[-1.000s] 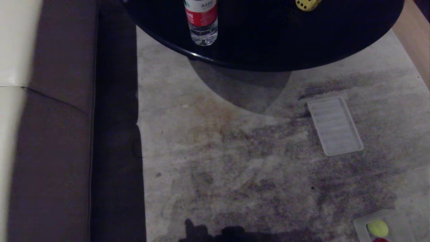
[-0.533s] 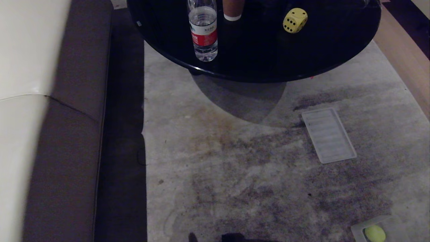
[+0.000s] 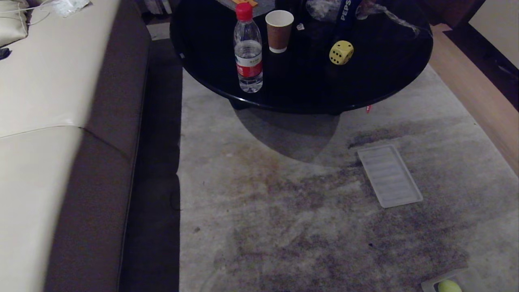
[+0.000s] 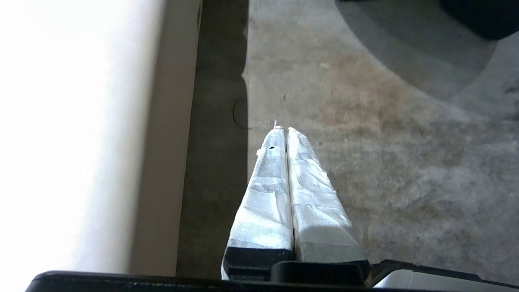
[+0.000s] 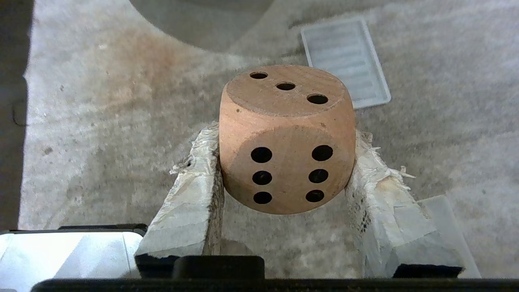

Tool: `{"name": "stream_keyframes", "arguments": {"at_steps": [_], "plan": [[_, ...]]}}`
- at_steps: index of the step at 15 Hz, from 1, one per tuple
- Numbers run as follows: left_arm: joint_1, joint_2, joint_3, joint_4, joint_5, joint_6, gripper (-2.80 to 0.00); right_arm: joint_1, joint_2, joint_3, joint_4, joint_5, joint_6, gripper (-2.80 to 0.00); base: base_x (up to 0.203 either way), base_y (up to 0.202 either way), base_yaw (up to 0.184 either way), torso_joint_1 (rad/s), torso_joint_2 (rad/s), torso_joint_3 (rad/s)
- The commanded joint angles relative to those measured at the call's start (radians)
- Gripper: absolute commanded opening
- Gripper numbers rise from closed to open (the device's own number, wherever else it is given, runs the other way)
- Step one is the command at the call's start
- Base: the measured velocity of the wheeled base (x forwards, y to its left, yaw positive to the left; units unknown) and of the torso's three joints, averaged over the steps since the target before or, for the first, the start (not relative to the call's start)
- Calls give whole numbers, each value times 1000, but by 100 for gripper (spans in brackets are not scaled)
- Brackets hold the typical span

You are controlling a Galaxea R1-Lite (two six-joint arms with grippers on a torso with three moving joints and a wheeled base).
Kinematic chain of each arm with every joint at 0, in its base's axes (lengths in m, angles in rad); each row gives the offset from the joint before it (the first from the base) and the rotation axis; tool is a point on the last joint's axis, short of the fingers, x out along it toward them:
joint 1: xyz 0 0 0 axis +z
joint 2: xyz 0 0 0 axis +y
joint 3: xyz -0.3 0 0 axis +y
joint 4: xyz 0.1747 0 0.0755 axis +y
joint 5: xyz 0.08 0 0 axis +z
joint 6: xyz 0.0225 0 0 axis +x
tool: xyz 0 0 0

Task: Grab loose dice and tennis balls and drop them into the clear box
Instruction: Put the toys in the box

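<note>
Right now my right gripper (image 5: 286, 162) has its jaws clamped on the tan die (image 5: 287, 138), held above the rug (image 5: 101, 121). My left gripper (image 4: 286, 132) hangs over the rug by the sofa (image 4: 81, 121), jaws pressed together, empty. Yellow die (image 3: 341, 52) sits on the black surface (image 3: 385, 81) beside a bottle (image 3: 248, 48) and cup (image 3: 279, 25). Lid (image 3: 389, 175) lies flat on the rug. Clear box (image 3: 466, 278) at the frame's near right corner, tennis ball (image 3: 449, 286) inside.

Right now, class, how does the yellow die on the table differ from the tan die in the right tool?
The yellow die rests free on the black table; the tan die is clamped in the right tool. Yellow is painted; tan looks like bare wood. Both are rounded cubes with dark pips.
</note>
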Motion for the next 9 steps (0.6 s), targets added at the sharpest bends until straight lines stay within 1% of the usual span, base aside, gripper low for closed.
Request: {"name": "stream_keyframes", "arguments": {"at_steps": [1,9], "plan": [[0,1,2,-1,1,-1,-280,0,2,0,0,0,0,-280,0,0,0,6,1,199],[0,1,2,-1,1,-1,-280,0,2,0,2,0,0,-280,0,0,0,2,0,202]]}}
